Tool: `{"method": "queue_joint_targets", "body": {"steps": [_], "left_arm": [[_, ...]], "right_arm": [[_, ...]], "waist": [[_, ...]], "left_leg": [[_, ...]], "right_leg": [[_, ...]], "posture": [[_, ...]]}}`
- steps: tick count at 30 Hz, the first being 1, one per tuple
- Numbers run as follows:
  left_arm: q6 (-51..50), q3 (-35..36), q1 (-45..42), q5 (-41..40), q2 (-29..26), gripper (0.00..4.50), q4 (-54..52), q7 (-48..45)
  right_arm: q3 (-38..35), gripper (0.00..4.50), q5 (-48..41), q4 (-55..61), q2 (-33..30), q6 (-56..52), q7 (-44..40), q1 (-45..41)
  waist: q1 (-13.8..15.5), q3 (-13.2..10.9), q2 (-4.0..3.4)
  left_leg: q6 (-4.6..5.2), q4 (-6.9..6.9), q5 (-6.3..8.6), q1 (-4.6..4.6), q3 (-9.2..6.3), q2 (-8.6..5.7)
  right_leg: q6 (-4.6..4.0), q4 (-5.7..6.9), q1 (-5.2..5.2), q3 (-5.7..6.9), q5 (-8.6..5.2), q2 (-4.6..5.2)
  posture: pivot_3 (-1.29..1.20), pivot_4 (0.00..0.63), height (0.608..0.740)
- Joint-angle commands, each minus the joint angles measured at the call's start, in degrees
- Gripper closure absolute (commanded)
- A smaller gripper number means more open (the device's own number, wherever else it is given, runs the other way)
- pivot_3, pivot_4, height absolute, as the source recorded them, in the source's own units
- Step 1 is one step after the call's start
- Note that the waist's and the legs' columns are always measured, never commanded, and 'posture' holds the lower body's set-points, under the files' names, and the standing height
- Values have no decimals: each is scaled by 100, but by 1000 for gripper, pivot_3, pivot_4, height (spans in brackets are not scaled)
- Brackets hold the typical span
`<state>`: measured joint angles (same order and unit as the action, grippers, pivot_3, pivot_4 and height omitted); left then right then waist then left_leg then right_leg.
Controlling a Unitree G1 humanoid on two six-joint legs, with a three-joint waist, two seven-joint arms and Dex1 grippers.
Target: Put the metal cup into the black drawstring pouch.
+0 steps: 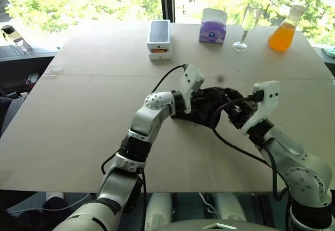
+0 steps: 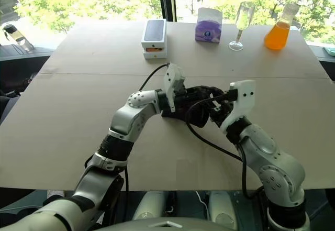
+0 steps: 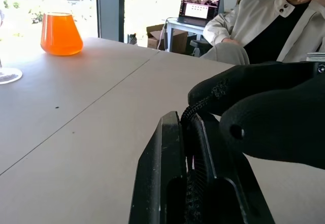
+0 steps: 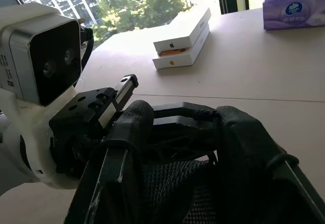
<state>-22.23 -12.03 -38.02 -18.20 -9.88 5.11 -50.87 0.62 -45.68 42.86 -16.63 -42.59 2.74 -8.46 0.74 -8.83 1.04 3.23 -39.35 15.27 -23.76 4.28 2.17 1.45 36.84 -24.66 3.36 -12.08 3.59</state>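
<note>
The black drawstring pouch [image 1: 212, 104] hangs just above the middle of the table, between my two grippers. My left gripper [image 1: 203, 101] reaches in from the left and is shut on the pouch's gathered edge; in the left wrist view its fingers [image 3: 172, 148] pinch the black fabric and cord [image 3: 192, 116]. My right gripper [image 1: 236, 111] comes from the right. In the right wrist view the pouch fabric [image 4: 167, 183] lies draped over its two fingers [image 4: 124, 132], which stand apart. The metal cup is hidden.
Along the table's far edge stand a stack of white boxes [image 1: 159, 40], a purple tissue box [image 1: 213, 26], a clear stemmed glass [image 1: 248, 24] and an orange flask [image 1: 283, 32]. A person [image 3: 264, 26] sits beyond the table's right side.
</note>
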Motion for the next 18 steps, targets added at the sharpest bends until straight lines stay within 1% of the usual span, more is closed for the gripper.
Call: {"method": "queue_joint_targets", "body": {"steps": [1, 5, 8, 14, 16, 18], "left_arm": [[34, -46, -88, -39, 43, 4500, -211, -24], [34, -55, -69, -40, 47, 4500, -249, -32], [28, -63, -59, -62, 73, 4500, -287, -30], [15, -55, -29, -93, 70, 4500, -357, -43], [12, -52, -25, -101, 67, 4500, -384, -51], [10, -48, -28, -106, 66, 4500, -395, -55]], "right_arm": [[73, 2355, 163, 111, 47, 178, -132, -137], [131, 2355, 315, 26, 152, 222, -189, -181], [40, 2355, 320, -145, 356, 279, -178, -213], [40, 2355, 428, -331, 484, 289, -239, -227], [61, 2877, 464, -383, 527, 276, -259, -251], [66, 3626, 482, -426, 565, 260, -279, -275]], "waist": [[0, 0, 0], [2, 0, 0], [0, 0, 0], [0, 0, 0], [-1, 0, 0], [-1, 0, 0]], "left_leg": [[0, 0, 0, 0, 0, 0], [0, 0, 0, 0, -1, 0], [0, 0, 0, 0, -1, 0], [0, 0, 0, 0, -1, 0], [-1, 0, 0, 0, -1, 0], [-1, 0, 0, 0, 0, 0]], "right_leg": [[0, 0, 0, 0, 0, 0], [0, 0, 0, 1, 0, 0], [0, 0, 0, 1, 0, 0], [0, 0, 0, 1, 0, 0], [0, 0, 0, 1, 0, 0], [0, 0, 0, 1, 0, 0]], "posture": [[0, 150, 737], [0, 150, 737], [0, 150, 737], [0, 150, 737], [0, 150, 737], [0, 150, 737]]}}
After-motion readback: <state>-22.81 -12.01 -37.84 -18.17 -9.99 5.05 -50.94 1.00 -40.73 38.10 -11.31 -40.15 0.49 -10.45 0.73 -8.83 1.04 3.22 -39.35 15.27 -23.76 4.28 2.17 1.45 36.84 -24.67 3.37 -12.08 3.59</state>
